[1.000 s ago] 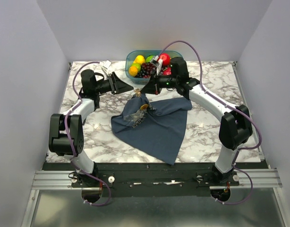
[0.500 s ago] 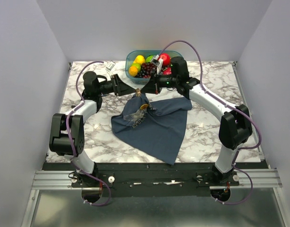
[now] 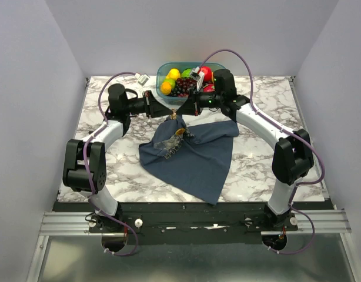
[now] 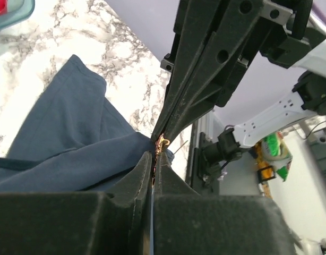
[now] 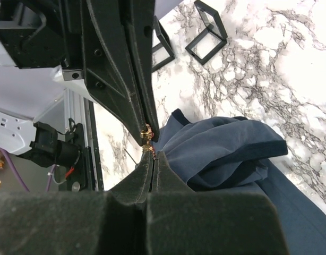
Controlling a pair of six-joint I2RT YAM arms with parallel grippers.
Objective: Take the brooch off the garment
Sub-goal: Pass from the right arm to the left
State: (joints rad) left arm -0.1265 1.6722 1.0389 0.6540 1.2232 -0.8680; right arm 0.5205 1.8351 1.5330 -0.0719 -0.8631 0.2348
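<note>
Meeting tip to tip, left claw point(image 4: 152, 162) and right claw point(image 5: 153, 159) flank the brooch point(image 4: 162, 142).

A marble table point(image 3: 257, 170) carries a teal bowl point(image 3: 159, 75) at the middle of its far edge. In it lie a lemon point(image 3: 173, 73), an orange point(image 3: 166, 88) at the left, dark grapes point(image 3: 181, 87) and a red apple point(image 3: 205, 73) at the right.

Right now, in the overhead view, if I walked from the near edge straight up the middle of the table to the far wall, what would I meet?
garment spread on the marble → brooch held up on a raised peak of its cloth → bowl of fruit by the far edge.
</note>
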